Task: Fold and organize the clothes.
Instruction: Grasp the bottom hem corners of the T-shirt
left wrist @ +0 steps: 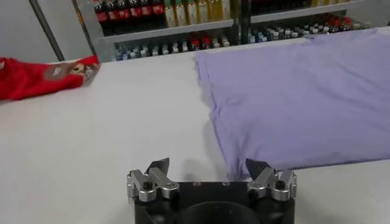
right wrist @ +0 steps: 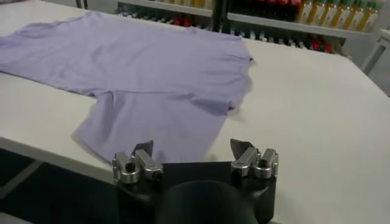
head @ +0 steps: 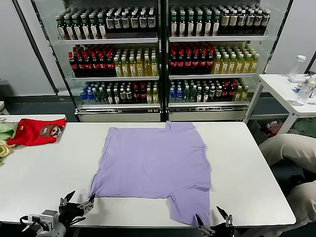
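The clothes, one lavender T-shirt [head: 153, 165], lie spread flat on the white table [head: 49, 168] with no print showing. One short sleeve reaches the table's front edge. My left gripper [head: 81, 197] hovers open at the front edge, just beside the shirt's near left corner; in the left wrist view, the gripper [left wrist: 207, 165] is empty and the shirt's [left wrist: 292, 97] edge lies just past one fingertip. My right gripper [head: 208, 216] is open and empty at the front edge by that sleeve. In the right wrist view, the shirt [right wrist: 140, 67] lies ahead of the gripper [right wrist: 192, 146].
A red shirt [head: 37, 131] with a brown patch lies at the table's far left, beside pale green and yellow garments [head: 5, 133]. Drink coolers [head: 163, 54] stand behind the table. A side table [head: 291, 89] with bottles and a person's beige-clad legs [head: 291, 148] are at right.
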Controlling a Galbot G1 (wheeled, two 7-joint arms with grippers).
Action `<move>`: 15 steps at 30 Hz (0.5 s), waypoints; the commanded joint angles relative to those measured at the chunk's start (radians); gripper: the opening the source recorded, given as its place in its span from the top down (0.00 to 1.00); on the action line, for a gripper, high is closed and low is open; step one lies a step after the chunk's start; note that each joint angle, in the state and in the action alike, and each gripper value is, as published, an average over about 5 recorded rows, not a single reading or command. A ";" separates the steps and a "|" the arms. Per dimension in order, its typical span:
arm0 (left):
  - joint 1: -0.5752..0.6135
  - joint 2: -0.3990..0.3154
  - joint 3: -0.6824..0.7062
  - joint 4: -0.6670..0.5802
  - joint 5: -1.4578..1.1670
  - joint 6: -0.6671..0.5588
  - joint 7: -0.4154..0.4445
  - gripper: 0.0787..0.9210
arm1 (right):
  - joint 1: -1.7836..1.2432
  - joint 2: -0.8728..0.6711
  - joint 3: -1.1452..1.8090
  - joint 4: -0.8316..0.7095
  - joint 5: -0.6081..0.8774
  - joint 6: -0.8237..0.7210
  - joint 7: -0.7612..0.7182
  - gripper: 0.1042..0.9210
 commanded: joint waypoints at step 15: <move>-0.021 -0.010 0.028 0.058 -0.022 0.004 0.052 0.47 | 0.009 0.005 -0.018 -0.006 0.117 -0.065 0.030 0.43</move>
